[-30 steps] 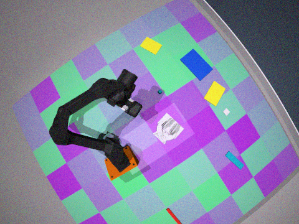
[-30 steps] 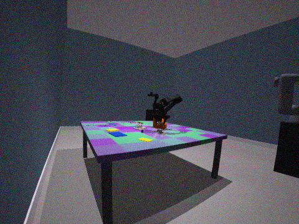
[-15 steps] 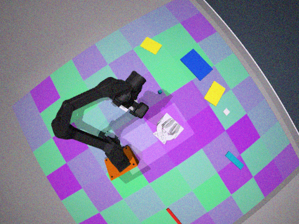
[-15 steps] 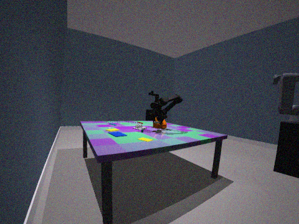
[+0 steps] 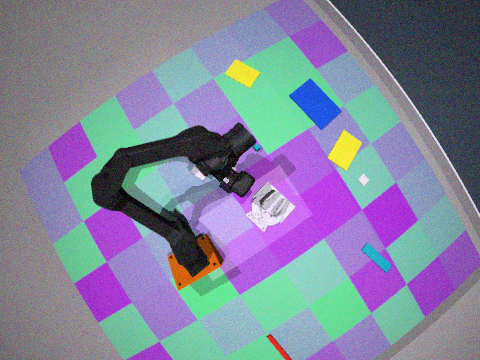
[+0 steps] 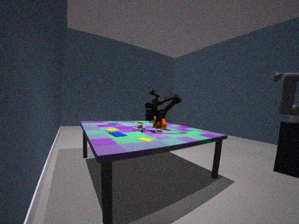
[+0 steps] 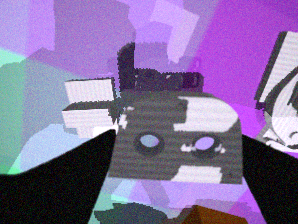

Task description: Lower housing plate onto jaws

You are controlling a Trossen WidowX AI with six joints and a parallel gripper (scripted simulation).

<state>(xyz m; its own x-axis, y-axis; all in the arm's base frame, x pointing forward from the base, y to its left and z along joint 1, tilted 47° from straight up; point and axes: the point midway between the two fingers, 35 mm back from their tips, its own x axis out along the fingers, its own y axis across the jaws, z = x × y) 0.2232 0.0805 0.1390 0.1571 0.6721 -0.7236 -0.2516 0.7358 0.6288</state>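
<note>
Rising from the orange base (image 5: 215, 252) (image 6: 163, 124), arched the arm (image 5: 150, 155) (image 6: 168, 101) over the table (image 5: 320, 295) (image 6: 156, 149), elbow bent. Gripped the housing plate (image 5: 226, 180) (image 7: 175, 162) between wide-set fingers of the gripper (image 5: 231, 176) (image 6: 149, 119) (image 7: 172, 136), left of the white assembly (image 5: 272, 206) (image 6: 139, 127) (image 7: 284, 117), apart from it. Mostly hid the plate from above; cut off the assembly in the wrist view.
</note>
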